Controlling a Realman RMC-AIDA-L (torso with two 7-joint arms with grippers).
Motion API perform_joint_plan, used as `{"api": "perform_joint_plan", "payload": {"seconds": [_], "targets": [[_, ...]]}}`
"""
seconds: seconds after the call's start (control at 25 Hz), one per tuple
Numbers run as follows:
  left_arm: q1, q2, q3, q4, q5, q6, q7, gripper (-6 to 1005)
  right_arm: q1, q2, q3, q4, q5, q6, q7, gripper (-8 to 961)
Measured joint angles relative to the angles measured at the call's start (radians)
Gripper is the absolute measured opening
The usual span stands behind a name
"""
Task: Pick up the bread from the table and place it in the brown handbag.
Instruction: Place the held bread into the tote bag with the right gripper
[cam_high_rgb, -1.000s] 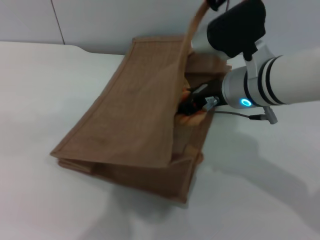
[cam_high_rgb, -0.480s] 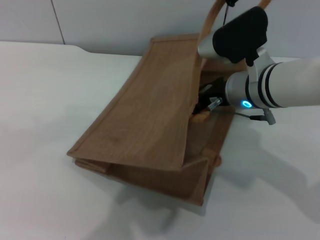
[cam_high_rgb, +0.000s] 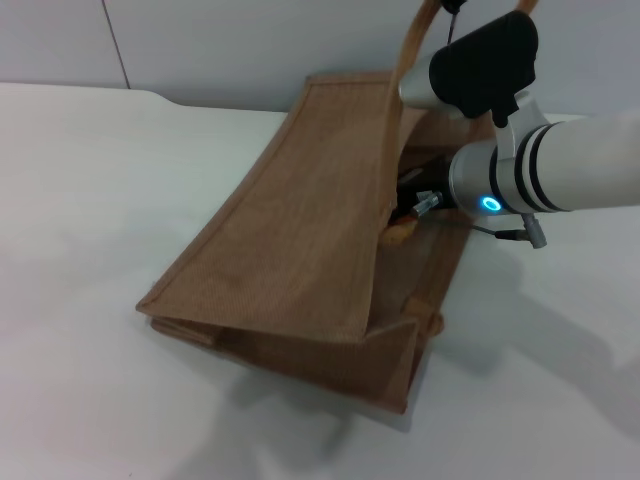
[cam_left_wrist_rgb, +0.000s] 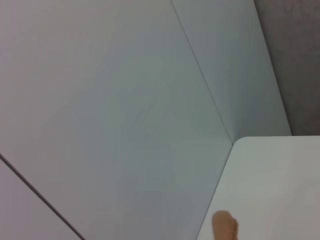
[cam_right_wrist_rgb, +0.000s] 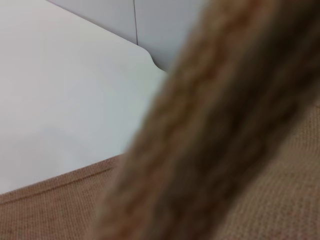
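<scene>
Right gripper (cam_high_rgb: 408, 200) sits inside the open mouth of the brown handbag (cam_high_rgb: 300, 240), a dark shape mostly hidden by the bag's raised front panel. Whether it is spread, pressed together or pinching anything cannot be told, since the burlap and shadow cover its tip.

Just beside the gripper, on the side nearer the robot and a little lower, a small orange-tan piece of the bread (cam_high_rgb: 400, 233) shows inside the bag's opening. Only that piece is visible, and whether the gripper touches it cannot be told.

Behind the gripper, the right arm's white forearm leaves the bag toward the robot's right, with a glowing blue ring (cam_high_rgb: 491, 205) on its wrist and a thin grey cable (cam_high_rgb: 500, 233) hanging under it. Above the gripper, one strap handle (cam_high_rgb: 412, 40) rises steeply and runs out of the head view; the right wrist view is largely filled by that strap (cam_right_wrist_rgb: 215, 125), blurred and very near.

The bag lies tilted on the table (cam_high_rgb: 90, 200), its body stretching away from the gripper to the robot's left. The left gripper cannot be made out in any view.
</scene>
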Motion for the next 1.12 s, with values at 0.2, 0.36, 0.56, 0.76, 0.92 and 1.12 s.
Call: {"api": "perform_joint_plan", "payload": {"seconds": [0.2, 0.36, 0.56, 0.76, 0.92, 1.12], "targets": [[0.003, 0.0, -0.002, 0.0, 0.02, 0.0, 0.0, 120, 0.0, 0.0, 0.0, 0.001, 0.001, 0.0, 0.0, 400], [0.009, 0.0, -0.004, 0.0, 0.042, 0.0, -0.002, 122, -0.002, 0.0, 0.0, 0.001, 0.001, -0.003, 0.0, 552], [0.019, 0.0, -0.014, 0.0, 0.043, 0.001, -0.003, 131, -0.008, -0.002, 0.014, 0.001, 0.001, 0.0, 0.0, 747], [0.025, 0.002, -0.029, 0.0, 0.046, 0.002, -0.003, 141, -0.013, -0.003, 0.024, -0.005, 0.0, 0.002, 0.0, 862], [0.037, 0.002, -0.031, 0.0, 0.071, 0.002, -0.005, 148, -0.016, -0.004, 0.034, 0.004, -0.01, 0.005, 0.004, 880], [0.082, 0.003, -0.066, -0.002, 0.095, 0.002, -0.005, 157, -0.073, -0.008, 0.163, -0.028, -0.088, 0.055, -0.001, 879]]}}
